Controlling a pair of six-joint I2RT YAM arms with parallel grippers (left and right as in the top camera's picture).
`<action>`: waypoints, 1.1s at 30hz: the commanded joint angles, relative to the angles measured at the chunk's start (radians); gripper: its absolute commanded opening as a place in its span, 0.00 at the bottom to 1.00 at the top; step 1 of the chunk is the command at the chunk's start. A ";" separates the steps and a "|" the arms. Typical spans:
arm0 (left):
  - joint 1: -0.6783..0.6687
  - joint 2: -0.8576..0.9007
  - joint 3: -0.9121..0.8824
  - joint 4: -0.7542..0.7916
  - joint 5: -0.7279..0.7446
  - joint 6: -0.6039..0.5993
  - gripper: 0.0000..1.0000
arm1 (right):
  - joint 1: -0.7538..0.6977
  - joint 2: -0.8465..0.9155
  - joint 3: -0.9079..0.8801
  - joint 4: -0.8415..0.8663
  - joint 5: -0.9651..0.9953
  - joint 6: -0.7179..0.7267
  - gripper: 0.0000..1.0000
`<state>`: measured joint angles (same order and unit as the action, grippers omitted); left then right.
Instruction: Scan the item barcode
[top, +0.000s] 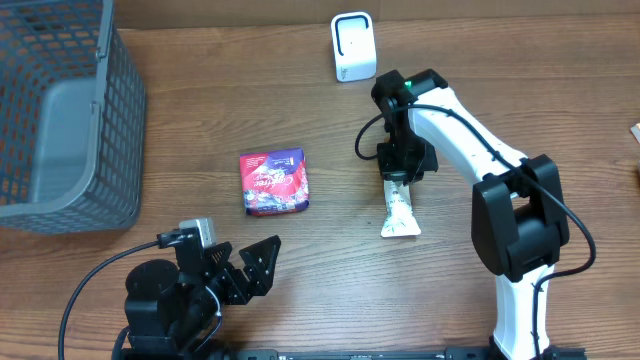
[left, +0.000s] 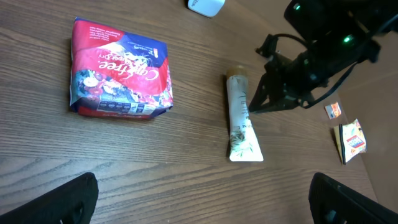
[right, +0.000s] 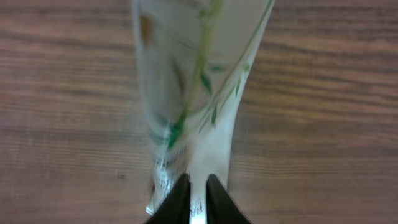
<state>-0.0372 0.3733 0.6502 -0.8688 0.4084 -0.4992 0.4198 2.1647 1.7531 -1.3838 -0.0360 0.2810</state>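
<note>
The white tube (top: 400, 215) with green leaves printed on it lies flat on the brown wooden table (top: 200, 100), a little toward 3 o'clock from the middle of the overhead view. Its small cap end points to 12 o'clock and its wide flat end points to 6 o'clock. The right gripper (top: 398, 180) is over the cap end. In the right wrist view its two black fingertips (right: 180, 196) are squeezed almost together, with nothing between them. In the left wrist view the tube (left: 239, 118) is on the wood and the right gripper (left: 252, 107) hovers above it. A red and purple pack of Carefree liners lies at 9 o'clock from the tube, apart from it. A little white scanner box (top: 353, 47) stands at about 11 o'clock from the tube, near the far edge of the table. A grey wire basket (top: 125, 120) sits far off toward 10 o'clock. The left gripper (top: 243, 268) is low at 7 o'clock, with its fingers (left: 68, 202) spread wide apart and nothing between them. Two tiny packets (left: 351, 140) lie at 3 o'clock from the tube in the left wrist view.
</note>
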 joint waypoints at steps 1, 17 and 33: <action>0.004 -0.004 0.006 0.001 0.007 -0.010 1.00 | -0.003 -0.010 -0.041 0.053 0.031 0.042 0.04; 0.004 -0.004 0.006 0.001 0.007 -0.010 1.00 | -0.011 -0.016 0.108 -0.083 0.052 0.032 0.08; 0.004 -0.004 0.006 0.001 0.007 -0.010 1.00 | 0.050 -0.013 0.018 0.025 -0.100 -0.124 0.05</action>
<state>-0.0372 0.3733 0.6502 -0.8688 0.4084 -0.4992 0.4667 2.1628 1.8065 -1.3811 -0.1356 0.1509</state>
